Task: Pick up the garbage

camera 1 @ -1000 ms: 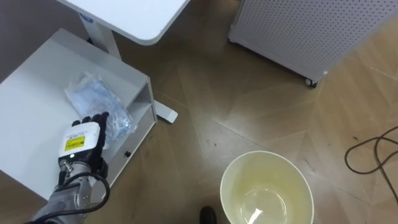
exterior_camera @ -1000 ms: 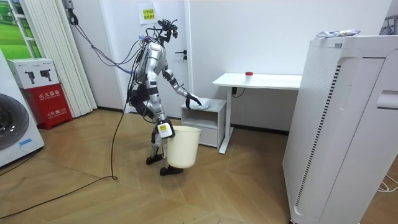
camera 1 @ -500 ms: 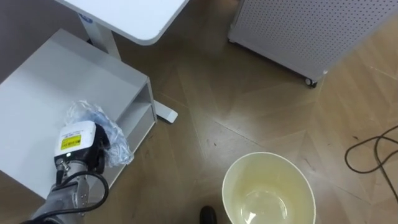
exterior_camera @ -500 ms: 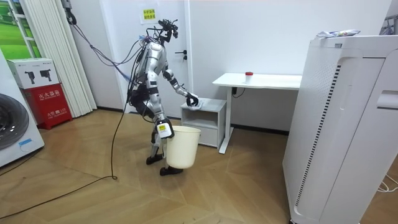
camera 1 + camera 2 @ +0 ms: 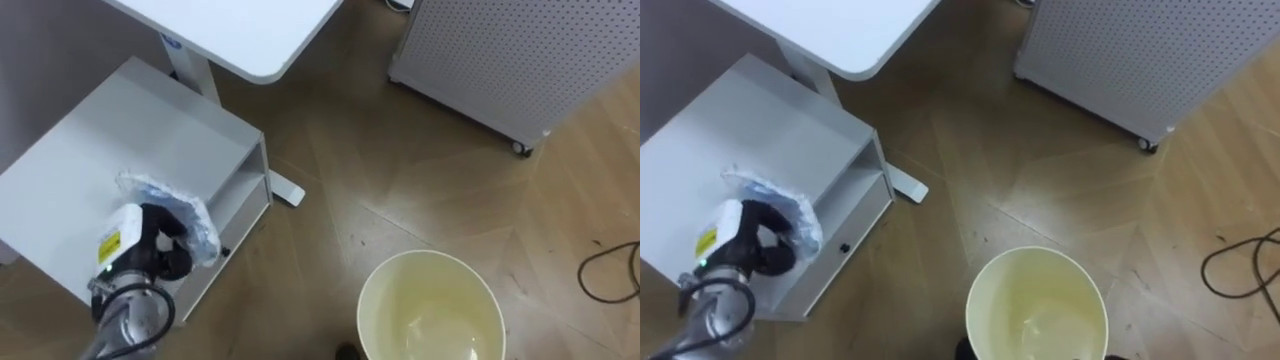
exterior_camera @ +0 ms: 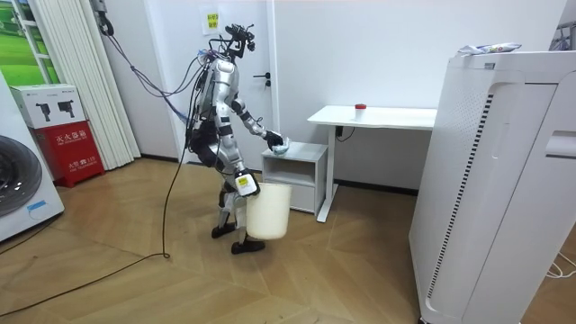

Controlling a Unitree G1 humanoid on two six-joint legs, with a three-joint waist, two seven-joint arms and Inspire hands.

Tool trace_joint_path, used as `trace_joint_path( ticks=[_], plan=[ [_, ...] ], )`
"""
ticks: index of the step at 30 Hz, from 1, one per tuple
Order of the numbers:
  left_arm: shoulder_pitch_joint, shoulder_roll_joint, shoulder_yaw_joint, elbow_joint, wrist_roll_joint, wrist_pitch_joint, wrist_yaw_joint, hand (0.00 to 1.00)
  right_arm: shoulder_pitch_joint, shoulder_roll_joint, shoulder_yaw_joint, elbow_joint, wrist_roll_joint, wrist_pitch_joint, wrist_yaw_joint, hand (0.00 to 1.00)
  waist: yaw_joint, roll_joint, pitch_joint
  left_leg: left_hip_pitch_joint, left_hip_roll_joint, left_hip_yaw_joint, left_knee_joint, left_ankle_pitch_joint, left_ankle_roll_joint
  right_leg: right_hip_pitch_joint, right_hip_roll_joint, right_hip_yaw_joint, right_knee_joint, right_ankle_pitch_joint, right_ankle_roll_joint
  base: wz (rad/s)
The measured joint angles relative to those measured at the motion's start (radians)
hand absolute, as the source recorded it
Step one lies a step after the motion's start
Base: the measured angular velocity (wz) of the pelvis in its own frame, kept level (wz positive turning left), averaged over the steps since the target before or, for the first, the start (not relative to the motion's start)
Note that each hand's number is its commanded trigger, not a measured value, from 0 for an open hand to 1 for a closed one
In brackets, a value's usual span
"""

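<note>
The garbage is a crumpled clear and blue plastic bag. My left hand is shut on it, fingers curled round the plastic, just above the front part of the low white cabinet. A pale yellow bin stands open-mouthed to the lower right, apart from the hand. In the room view the robot stands beside the cabinet with its left hand over the top. Its right hand is down at the rim of the bin.
A white desk overhangs the cabinet's far side, one foot of it on the wooden floor. A white perforated unit on castors stands at the upper right. A dark cable lies at the right edge.
My left hand has curled shut on the bag and drawn it back toward the cabinet's front edge. The eye view has shifted a little, and the bin sits slightly higher in the room view.
</note>
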Motion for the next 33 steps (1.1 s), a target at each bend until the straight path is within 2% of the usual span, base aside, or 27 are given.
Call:
trace_joint_path(
  ticks=[1,2,4,6,8,10,15,19,25,26,27,28,33],
  plan=[
    [0.029,-0.026,-0.001,-0.008,-0.038,-0.006,-0.022,1.0,0.002,0.012,0.0,-0.002,-0.006,-0.006,0.0,1.0,0.005,-0.002,-0.0085,0.012,-0.007,0.002,-0.02,0.007,0.0,0.01,0.0,-0.001,-0.014,0.0,0.001,0.05],
    [0.045,-0.04,-0.002,-0.01,-0.054,-0.009,-0.035,1.0,0.002,0.018,0.003,-0.003,-0.009,-0.008,0.0,1.0,0.011,-0.003,-0.0117,0.018,-0.01,0.003,-0.03,0.011,-0.001,0.015,0.0,0.0,-0.022,0.002,0.002,0.0],
    [0.112,-0.093,-0.009,-0.038,-0.124,-0.012,-0.108,1.0,0.008,0.035,0.036,-0.002,-0.023,-0.027,0.001,1.0,0.03,-0.005,-0.02,0.043,-0.01,0.004,-0.053,0.017,-0.004,0.044,0.001,0.0,-0.048,0.009,0.003,0.0],
    [0.156,-0.121,-0.045,-0.058,-0.185,-0.013,-0.169,1.0,0.008,0.046,0.065,-0.004,-0.023,-0.03,0.006,1.0,0.043,-0.013,-0.0304,0.056,-0.014,0.009,-0.075,0.026,-0.004,0.052,0.0,0.0,-0.06,0.011,0.004,0.06],
    [0.196,-0.134,-0.095,-0.095,-0.221,-0.013,-0.233,1.0,0.008,0.052,0.082,-0.023,-0.038,-0.033,0.019,1.0,0.056,-0.016,-0.0327,0.061,-0.02,0.007,-0.088,0.031,-0.005,0.054,0.0,-0.001,-0.065,0.011,0.004,0.02],
    [0.219,-0.156,-0.164,-0.104,-0.292,-0.012,-0.338,1.0,0.006,0.059,0.106,-0.044,-0.045,-0.037,0.036,1.0,0.078,-0.016,-0.033,0.069,-0.026,0.01,-0.098,0.033,-0.004,0.057,-0.003,0.001,-0.068,0.012,0.005,0.0],
    [0.261,-0.2,-0.218,-0.114,-0.373,-0.011,-0.519,1.0,0.004,0.087,0.114,-0.047,-0.097,-0.036,0.063,1.0,0.093,-0.017,-0.034,0.085,-0.028,0.011,-0.117,0.038,-0.003,0.076,-0.001,0.0,-0.098,0.019,0.01,-0.01],
    [0.288,-0.201,-0.249,-0.127,-0.39,-0.009,-0.623,1.0,0.005,0.088,0.113,-0.041,-0.112,-0.033,0.098,1.0,0.095,-0.019,-0.0355,0.09,-0.039,0.015,-0.136,0.044,-0.001,0.074,-0.002,0.01,-0.101,0.023,0.014,-0.01],
    [0.3,-0.196,-0.257,-0.137,-0.39,-0.007,-0.695,1.0,-0.004,0.09,0.103,-0.02,-0.114,-0.033,0.125,1.0,0.101,-0.019,-0.0356,0.092,-0.039,0.026,-0.143,0.045,0.0,0.073,0.004,0.023,-0.115,0.031,0.019,-0.06],
    [0.303,-0.195,-0.257,-0.143,-0.39,-0.007,-0.698,0.85,-0.005,0.09,0.102,-0.02,-0.115,-0.033,0.127,1.0,0.102,-0.02,-0.0356,0.092,-0.039,0.028,-0.144,0.045,0.0,0.073,0.004,0.023,-0.118,0.033,0.019,-0.09],
    [0.311,-0.194,-0.256,-0.156,-0.39,-0.005,-0.703,0.08,-0.005,0.091,0.096,-0.017,-0.116,-0.033,0.135,1.0,0.103,-0.02,-0.0356,0.092,-0.04,0.031,-0.146,0.045,0.001,0.071,0.003,0.025,-0.117,0.033,0.019,-0.07],
    [0.316,-0.192,-0.256,-0.168,-0.39,-0.004,-0.715,0.0,-0.005,0.092,0.09,-0.016,-0.116,-0.032,0.143,1.0,0.104,-0.02,-0.0356,0.093,-0.04,0.034,-0.149,0.045,0.001,0.07,0.003,0.028,-0.117,0.034,0.02,-0.05],
    [0.326,-0.189,-0.257,-0.194,-0.389,0.001,-0.734,0.0,-0.002,0.096,0.087,-0.014,-0.115,-0.025,0.161,1.0,0.104,-0.02,-0.0355,0.09,-0.041,0.035,-0.15,0.046,0.002,0.063,0.002,0.029,-0.116,0.034,0.02,0.0]
  ],
)
